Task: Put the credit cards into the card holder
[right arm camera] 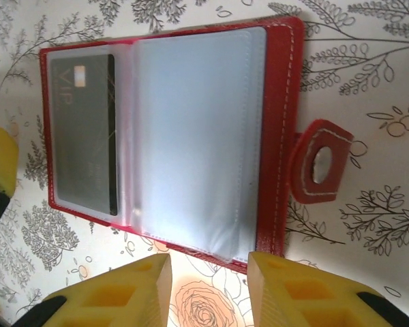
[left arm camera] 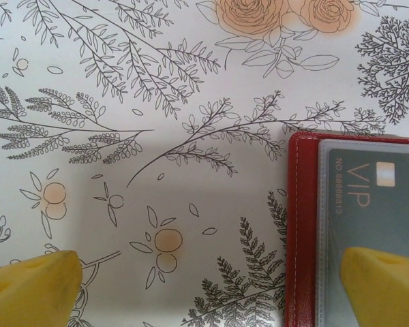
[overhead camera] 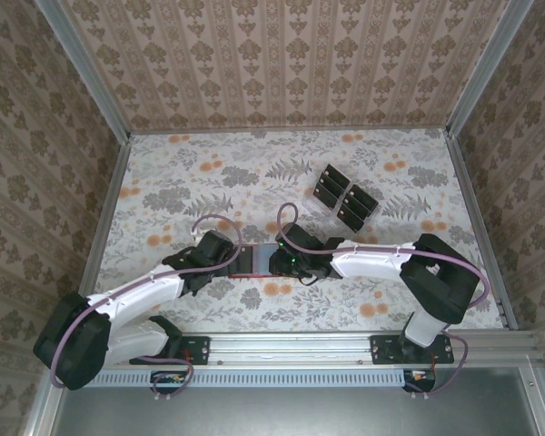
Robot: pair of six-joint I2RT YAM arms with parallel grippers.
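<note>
The red card holder (right arm camera: 279,136) lies open on the flowered cloth, its clear sleeves up and its snap tab (right arm camera: 320,170) to the right. One grey VIP credit card (right arm camera: 82,129) sits in the left sleeve. My right gripper (right arm camera: 208,293) is open just off the holder's near edge, with only cloth between its yellow fingers. My left gripper (left arm camera: 211,289) is wide open; one finger (left arm camera: 385,286) lies over the card holder (left arm camera: 303,231) and its credit card (left arm camera: 371,204), the other over bare cloth. From above, both grippers (overhead camera: 234,259) (overhead camera: 279,262) flank the card holder (overhead camera: 257,261). Several dark credit cards (overhead camera: 345,195) lie at the back right.
The loose cards rest in a clear plastic tray (overhead camera: 316,202) behind the right arm. Patterned walls with metal rails (overhead camera: 463,200) close the table on three sides. Open cloth stretches over the left and far parts of the table.
</note>
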